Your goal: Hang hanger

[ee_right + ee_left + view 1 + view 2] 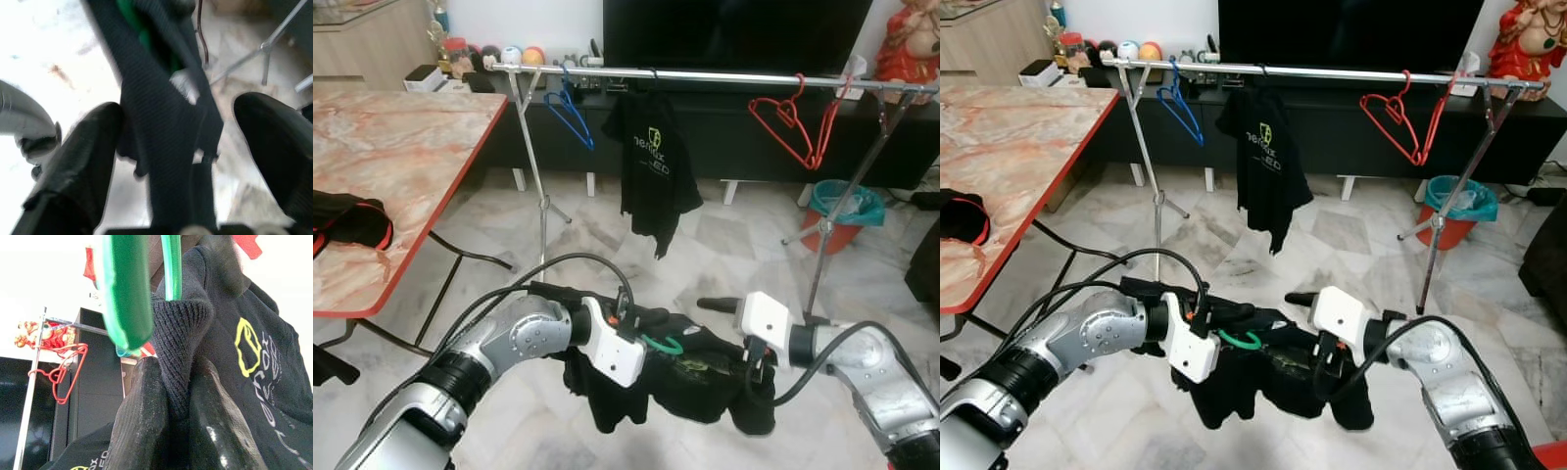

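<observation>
A black shirt point(705, 377) on a green hanger point(663, 345) hangs low in front of me, between both arms. My left gripper point(641, 323) is shut on the shirt's knit collar point(178, 347), just beside the green hanger hook point(124, 289). My right gripper point(1327, 367) points mostly sideways at the shirt's right side. It is open, with its fingers point(78, 166) on either side of a fold of the black cloth point(166, 127). The metal clothes rail point(724, 75) stands further ahead across the room.
On the rail hang a blue hanger point(570, 113), another black shirt point(651, 162) and red hangers point(793, 122). A marble table point(401, 147) with a red edge is at my left, with dark cloth point(347, 220) on it. A teal-lined bin point(842, 211) stands by the rail's right leg.
</observation>
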{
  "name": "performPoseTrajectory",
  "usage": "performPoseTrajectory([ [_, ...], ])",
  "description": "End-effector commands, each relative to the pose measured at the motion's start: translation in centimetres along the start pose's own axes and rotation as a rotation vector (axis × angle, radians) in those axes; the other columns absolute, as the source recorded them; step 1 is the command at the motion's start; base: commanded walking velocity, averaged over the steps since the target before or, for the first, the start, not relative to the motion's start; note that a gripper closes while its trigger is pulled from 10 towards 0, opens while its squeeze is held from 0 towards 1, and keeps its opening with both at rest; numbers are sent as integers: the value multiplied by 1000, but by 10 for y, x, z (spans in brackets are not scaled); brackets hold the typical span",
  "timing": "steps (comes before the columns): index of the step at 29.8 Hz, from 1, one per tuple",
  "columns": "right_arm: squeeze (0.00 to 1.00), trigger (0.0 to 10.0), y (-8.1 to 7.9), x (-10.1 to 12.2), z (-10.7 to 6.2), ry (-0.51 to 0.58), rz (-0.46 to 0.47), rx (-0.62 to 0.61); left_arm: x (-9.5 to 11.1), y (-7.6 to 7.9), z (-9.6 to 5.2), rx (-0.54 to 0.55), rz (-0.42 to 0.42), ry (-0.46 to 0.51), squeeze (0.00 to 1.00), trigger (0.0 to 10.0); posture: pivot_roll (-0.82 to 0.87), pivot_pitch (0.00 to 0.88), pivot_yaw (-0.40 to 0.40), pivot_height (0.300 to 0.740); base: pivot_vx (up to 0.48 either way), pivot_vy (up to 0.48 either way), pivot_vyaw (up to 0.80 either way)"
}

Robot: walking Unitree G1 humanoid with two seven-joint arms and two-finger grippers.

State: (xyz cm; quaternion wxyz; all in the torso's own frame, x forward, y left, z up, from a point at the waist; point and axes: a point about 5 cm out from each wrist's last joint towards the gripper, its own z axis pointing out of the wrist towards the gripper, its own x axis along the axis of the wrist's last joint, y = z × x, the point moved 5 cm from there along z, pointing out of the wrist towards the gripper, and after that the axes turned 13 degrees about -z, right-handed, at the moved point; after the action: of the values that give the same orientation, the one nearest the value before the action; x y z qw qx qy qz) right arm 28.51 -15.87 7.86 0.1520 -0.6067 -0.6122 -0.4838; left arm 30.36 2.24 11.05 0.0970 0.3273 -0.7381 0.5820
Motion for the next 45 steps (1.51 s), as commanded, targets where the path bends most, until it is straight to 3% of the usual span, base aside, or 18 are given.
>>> performPoseTrajectory([
  [1,0,10000,-3,2,-2,-5,-8,33,1,-3,0,8,-9,10,0,10000,-10,0,-12,740,0,0,0],
  [10,0,10000,3,-4,-10,-28,31,-7,-4,2,-2,4,-38,-10,0,10000,-8,0,-13,740,0,0,0],
  [11,0,10000,5,-17,-15,-129,-15,-31,-12,8,-6,-6,-72,-46,0,10000,-15,0,-10,740,0,0,0],
  [13,0,10000,5,-23,-17,-172,-37,-37,-15,10,-8,-11,-82,-59,0,10000,-15,0,-10,740,0,0,0],
  [14,0,10000,5,-30,-22,-214,-40,-57,-21,14,-16,-31,-102,-77,0,10000,-23,0,-8,740,0,0,0],
  [21,0,10000,-8,-29,-33,-181,-18,-24,-25,22,-42,-68,-174,-90,0,10000,-16,0,-8,740,0,0,0],
  [23,0,10000,-12,-30,-35,-177,-9,-9,-22,18,-48,-50,-246,-72,0,10000,-17,0,-9,740,0,0,0],
  [25,0,10000,-12,-30,-35,-177,-9,-9,-22,18,-48,-50,-246,-72,0,10000,-17,0,-9,740,0,0,0],
  [26,0,10000,-15,-31,-36,-167,2,-1,-16,8,-52,-14,-352,-41,0,10000,-11,0,-13,740,0,0,0],
  [27,0,10000,-15,-31,-36,-167,2,-1,-16,8,-52,-14,-352,-41,0,10000,-11,0,-13,740,0,0,0],
  [29,0,10000,-19,-32,-35,-158,20,14,-8,1,-56,-13,-427,-5,0,10000,-10,1,-15,740,0,0,0],
  [33,0,10000,-21,-34,-35,-163,28,23,-3,2,-58,-37,-443,9,0,10000,-5,0,-17,740,0,0,0],
  [39,0,10000,-23,-38,-37,-184,21,31,-5,8,-74,-134,-449,-25,0,10000,0,0,-15,740,0,0,0],
  [45,0,10000,-28,-41,-44,-180,42,51,-1,-2,-84,-154,-494,-38,0,10000,1,0,-15,740,0,0,0],
])
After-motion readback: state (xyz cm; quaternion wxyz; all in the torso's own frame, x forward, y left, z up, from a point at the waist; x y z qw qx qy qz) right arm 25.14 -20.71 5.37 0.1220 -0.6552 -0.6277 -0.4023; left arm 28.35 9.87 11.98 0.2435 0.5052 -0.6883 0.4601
